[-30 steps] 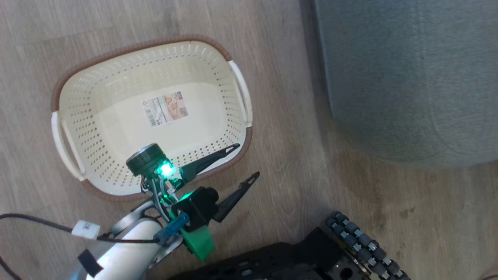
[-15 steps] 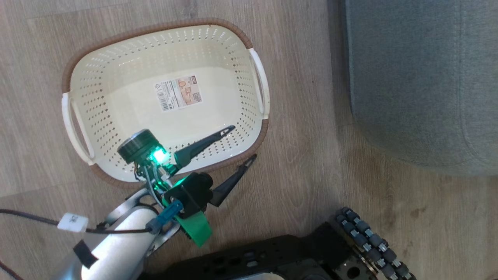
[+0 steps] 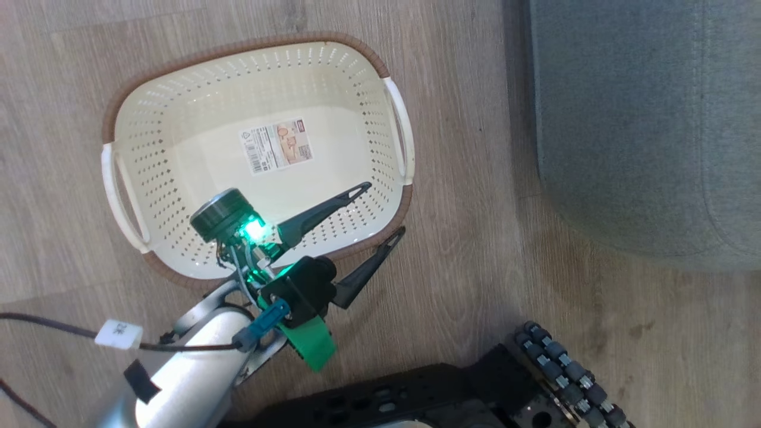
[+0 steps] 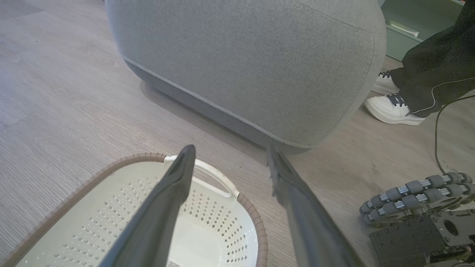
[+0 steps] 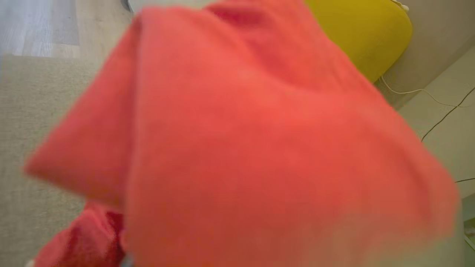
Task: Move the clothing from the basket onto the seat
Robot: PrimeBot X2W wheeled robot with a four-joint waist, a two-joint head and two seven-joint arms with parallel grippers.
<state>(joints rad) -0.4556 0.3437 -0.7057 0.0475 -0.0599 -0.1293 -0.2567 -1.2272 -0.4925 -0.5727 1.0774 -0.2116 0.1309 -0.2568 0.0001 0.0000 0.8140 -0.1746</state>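
Entry: transfer of clothing, late stage.

Basket (image 3: 238,50): on the wooden floor, long axis running left to right across the head view. Nothing lies inside but a paper label (image 3: 276,144) on its bottom. Seat (image 3: 642,119): to the basket's right, a strip of bare floor between them.

Left gripper (image 3: 383,209): fingers spread wide, nothing between them. It hangs over the basket's near right corner, one finger above the inside, the other above the rim. Fingers point toward the seat.

Clothing: the red garment (image 5: 241,148) sits right against the right wrist camera, heavily blurred. Its bulk spreads from upper left to lower right in that view, with one fold running top to bottom at the left. I cannot give a true long axis or heading for it. A second red piece (image 5: 81,241) lies at the lower left on a pale woven surface (image 5: 22,111), probably the seat top. A yellow cushion (image 5: 363,33) sits beyond.

Right gripper: fingers hidden under the cloth, so I cannot tell whether it pinches or is spread.

Judgement: the right arm is the nearer one by far, with the garment straight ahead of its fingers. The deciding relation is cloth over seat, and the drop looks close to finished.
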